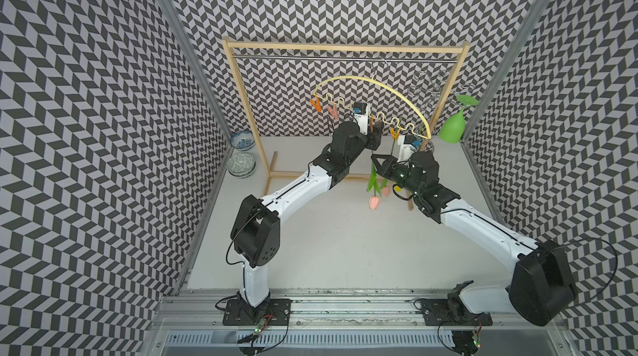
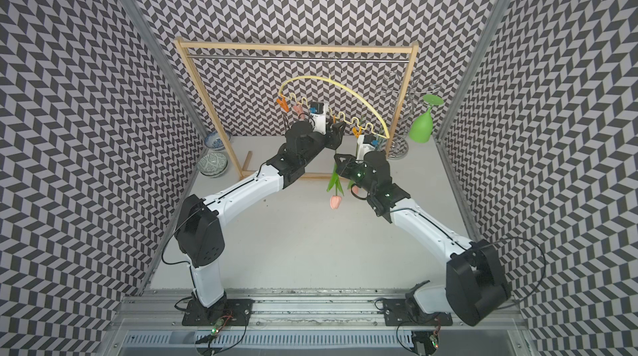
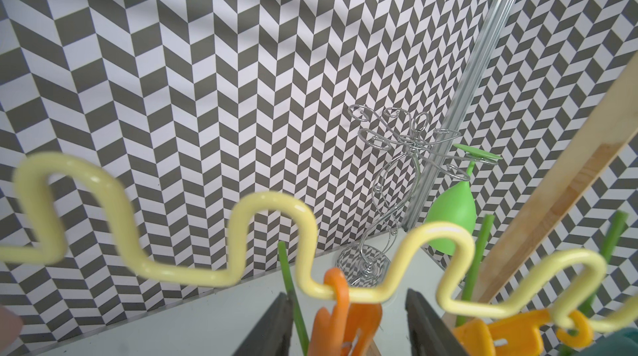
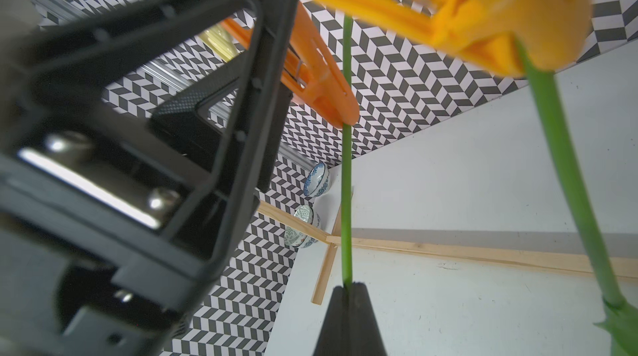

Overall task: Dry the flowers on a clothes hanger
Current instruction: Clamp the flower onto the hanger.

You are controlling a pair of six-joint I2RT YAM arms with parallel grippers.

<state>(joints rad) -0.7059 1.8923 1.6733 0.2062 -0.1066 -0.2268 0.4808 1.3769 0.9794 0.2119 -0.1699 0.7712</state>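
Note:
The pale yellow clothes hanger (image 1: 397,95) (image 2: 359,97) hangs by its hook from the rack's rod in both top views. My left gripper (image 1: 375,129) (image 3: 347,299) is open, its jaws either side of an orange clothespin (image 3: 345,319) on the wavy bar (image 3: 269,202) and apart from it. That clothespin (image 4: 321,85) pinches a green stem (image 4: 346,199). My right gripper (image 1: 373,158) (image 4: 347,290) is shut on this stem lower down. Its pink tulip (image 1: 374,203) hangs head down. A yellow-orange clothespin (image 4: 448,9) holds a second stem (image 4: 559,171). Another pink bloom (image 1: 385,191) shows beside the right wrist.
The wooden-framed rack (image 1: 345,48) stands at the back, its foot bars on the table. A silver wire stand (image 1: 431,91) with an upturned green glass (image 1: 452,129) is at the back right. Two patterned bowls (image 1: 242,154) sit in the back left corner.

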